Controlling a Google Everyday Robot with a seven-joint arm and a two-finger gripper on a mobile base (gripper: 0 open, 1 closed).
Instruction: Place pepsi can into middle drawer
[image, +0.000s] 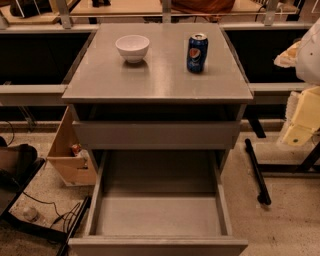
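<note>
The gripper (301, 120) sits at the right edge of the view, off to the side of the cabinet and above the level of its top. It shows as a pale cream block that slopes down and to the left. It holds nothing and touches nothing, and it is fully open. Above it, a white rounded part of the arm (311, 50) comes in from the same edge, so the arm hangs down beside the cabinet, well apart from the can.

The pepsi can (197, 53) stands upright on the grey cabinet top (160, 80), in the right part of it. Its long axis is vertical, its silver top faces up, and its round logo faces the camera. A white bowl (132, 48) rests mouth up on the same surface, to the left of the can and apart from it.

Below the top there is a closed drawer front (156, 135). Under that, the middle drawer (157, 217) is pulled out toward the camera, its low side walls and flat grey floor in plain view.

A wooden box (70, 157) stands on the floor to the left of the cabinet.
</note>
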